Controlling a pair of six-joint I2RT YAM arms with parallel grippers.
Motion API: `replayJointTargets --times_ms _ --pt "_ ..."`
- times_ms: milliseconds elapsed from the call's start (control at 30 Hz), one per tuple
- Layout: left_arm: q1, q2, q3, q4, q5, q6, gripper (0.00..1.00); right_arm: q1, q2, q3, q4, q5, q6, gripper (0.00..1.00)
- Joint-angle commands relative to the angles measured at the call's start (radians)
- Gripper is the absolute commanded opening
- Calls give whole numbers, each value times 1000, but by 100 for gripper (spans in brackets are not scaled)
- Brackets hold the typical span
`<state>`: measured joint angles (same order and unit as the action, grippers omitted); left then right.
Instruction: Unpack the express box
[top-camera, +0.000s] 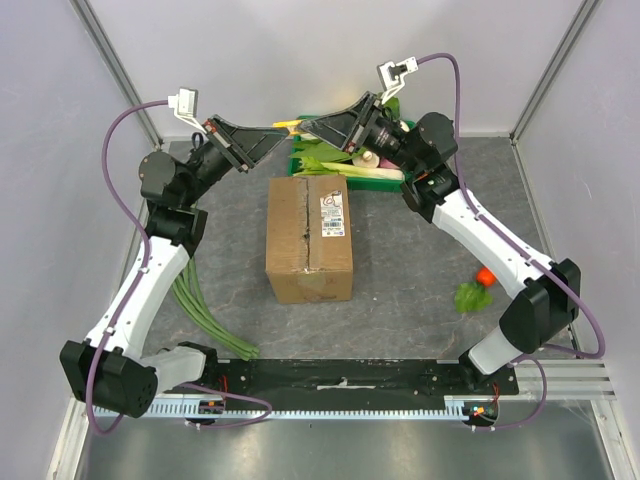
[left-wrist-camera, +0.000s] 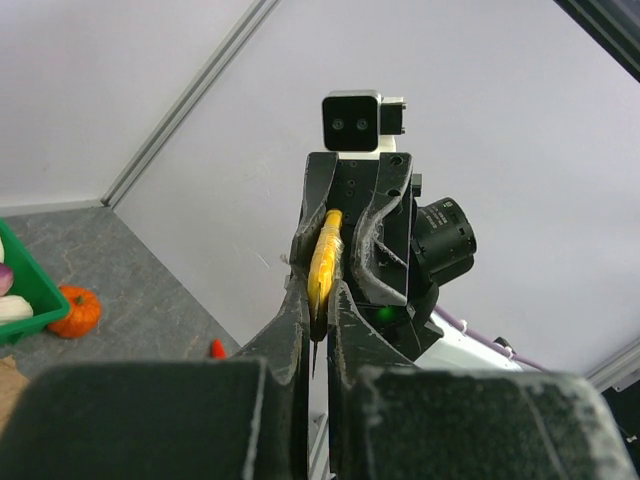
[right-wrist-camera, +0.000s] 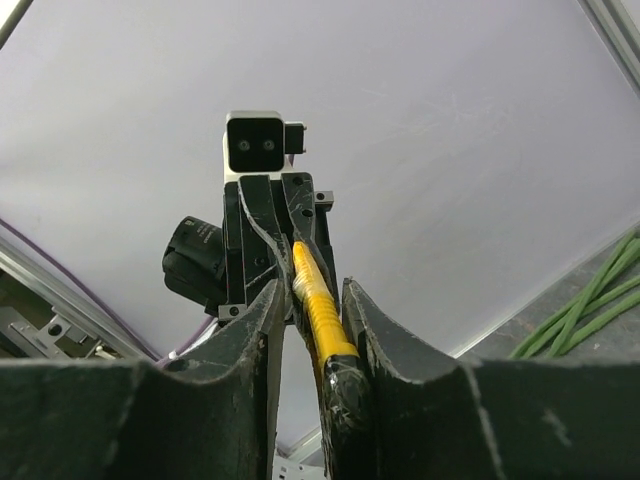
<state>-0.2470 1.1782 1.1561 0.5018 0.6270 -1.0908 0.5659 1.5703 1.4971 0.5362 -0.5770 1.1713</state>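
Express box (top-camera: 310, 240): sits mid-bench (top-camera: 400, 300), top flaps shut, white label up, green tray (top-camera: 296, 160) just behind | your L end effector (left-wrist-camera: 318, 325): clenched on yellow tool (left-wrist-camera: 324, 262), pointed end | your R end effector (right-wrist-camera: 312, 305): gripping same tool's black end | both raised off bench, tip to tip.

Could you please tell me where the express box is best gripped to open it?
Probably the thin free edge of a top flap along the centre seam, approached straight down from above. The express box sits flat, flaps closed, and looks too wide for a two-finger gripper to span its sides.
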Motion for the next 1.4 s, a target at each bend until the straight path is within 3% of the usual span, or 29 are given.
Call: replayJointTargets --times_ms 0,133,300,333,367,400,433,467,567,700,800,900,1233,1367 --pt "0 8 25 -25 -35 -4 2 11 -7 60 -11 -35 -41 35" --pt "0 11 27 -28 -33 -11 2 11 -6 72 -41 -32 -61 32" --pt "0 17 30 -35 -24 -8 2 12 -1 84 -62 -30 -76 10" --pt "0 15 34 -52 -23 -4 2 11 2 91 -71 -32 -81 0" --pt "0 18 39 -61 -20 2 7 11 -1 94 -85 -24 -93 0" --pt "2 21 45 -74 -15 15 19 11 -4 98 -131 -15 -107 0" --pt "8 21 53 -92 -15 25 38 11 -6 106 -154 -8 -142 0" --pt "12 23 57 -130 -16 31 69 9 -15 109 -178 14 -159 0" --pt "47 18 76 -244 -7 66 85 0 -41 133 -324 67 -255 0" --pt "110 2 97 -454 -21 199 89 -21 -73 124 -497 199 -373 0" --pt "144 6 119 -731 -120 317 90 -21 -79 140 -637 316 -484 0" --pt "144 38 99 -909 -188 387 90 -15 -84 135 -723 402 -576 0" --pt "121 38 -179 -884 16 218 88 120 -33 157 -861 715 -728 0" --pt "94 21 -231 -867 27 157 86 178 -29 138 -877 818 -746 0"
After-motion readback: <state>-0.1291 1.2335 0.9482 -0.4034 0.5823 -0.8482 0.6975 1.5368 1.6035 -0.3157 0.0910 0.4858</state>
